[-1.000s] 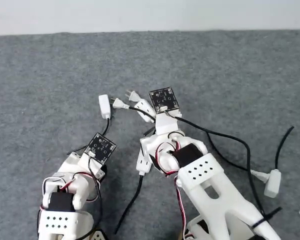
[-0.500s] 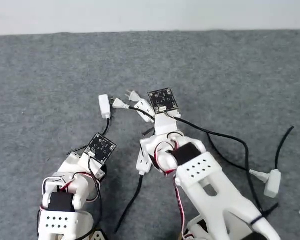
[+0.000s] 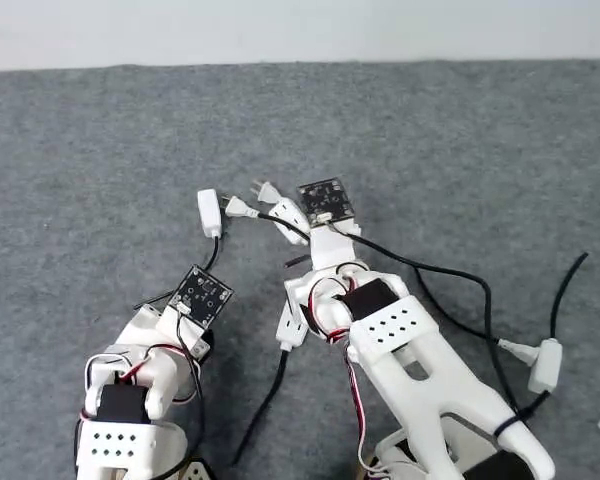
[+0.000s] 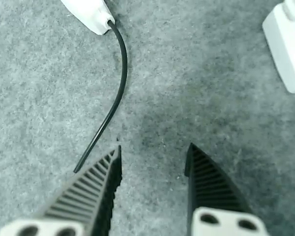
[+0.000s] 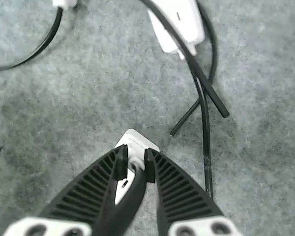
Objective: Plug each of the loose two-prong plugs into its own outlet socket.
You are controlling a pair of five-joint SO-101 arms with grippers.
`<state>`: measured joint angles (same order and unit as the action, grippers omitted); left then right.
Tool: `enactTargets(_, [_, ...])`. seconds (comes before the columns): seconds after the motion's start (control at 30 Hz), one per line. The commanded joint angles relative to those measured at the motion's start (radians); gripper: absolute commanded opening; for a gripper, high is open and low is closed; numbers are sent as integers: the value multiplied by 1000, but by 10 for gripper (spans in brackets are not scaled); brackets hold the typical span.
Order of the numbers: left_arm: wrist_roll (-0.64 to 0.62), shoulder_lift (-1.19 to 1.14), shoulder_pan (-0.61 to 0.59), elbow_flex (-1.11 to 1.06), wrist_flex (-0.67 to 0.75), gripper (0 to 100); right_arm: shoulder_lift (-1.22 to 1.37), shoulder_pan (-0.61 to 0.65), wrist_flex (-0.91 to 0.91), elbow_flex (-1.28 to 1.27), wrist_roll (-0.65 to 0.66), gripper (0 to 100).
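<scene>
Covering table: grey carpet mat; everything lies on it.
Right arm: bent over the middle of the mat, wrist folded down.
Left arm: low at the near edge, beside the right arm.
Right gripper: fingers clenched on a white connector; its cord runs back between the jaws.
Left gripper: fingers spread, grasping nothing, over bare mat.
White two-prong plug: on the mat beyond the right wrist, prongs bare, not inserted.
White socket block: on the mat on the left arm's side of that plug.
Small white plug: at the block's side; cannot tell if seated.
Far white block: near the mat's right edge, well apart from both grippers.
Black cord: leaves the socket block and passes just beside one left fingertip.
</scene>
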<state>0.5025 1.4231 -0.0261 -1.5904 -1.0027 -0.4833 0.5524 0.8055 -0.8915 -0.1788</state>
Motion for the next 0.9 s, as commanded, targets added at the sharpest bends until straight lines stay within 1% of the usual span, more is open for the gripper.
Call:
enactTargets(0.0, [-8,9,-9,7,-11,202,-1,58,-68,-49,84,8])
enactTargets(0.1, [-8,9,-9,7,-11,202,-1,70,-114,-101,129,8])
enactTargets(0.23, [-8,9,-9,7,-11,202,13,70,-114,-110,138,8])
enactTargets(0.33, [-8,9,-9,5,-11,202,74,71,-119,-98,180,9])
enactTargets(0.43, [-8,9,-9,1,-11,202,127,74,-84,-32,161,29])
enactTargets(0.53, [-8,11,-9,1,-11,202,160,90,-12,41,83,135])
enactTargets(0.63, [-8,11,-9,1,-11,202,182,133,48,95,-46,258])
enactTargets(0.67, [-6,11,-9,1,-11,202,185,151,65,110,-92,285])
enactTargets(0.77, [-6,11,-9,1,-11,202,205,199,102,153,-206,309])
enactTargets(0.87, [-6,11,-9,1,-11,202,239,223,113,178,-241,309])
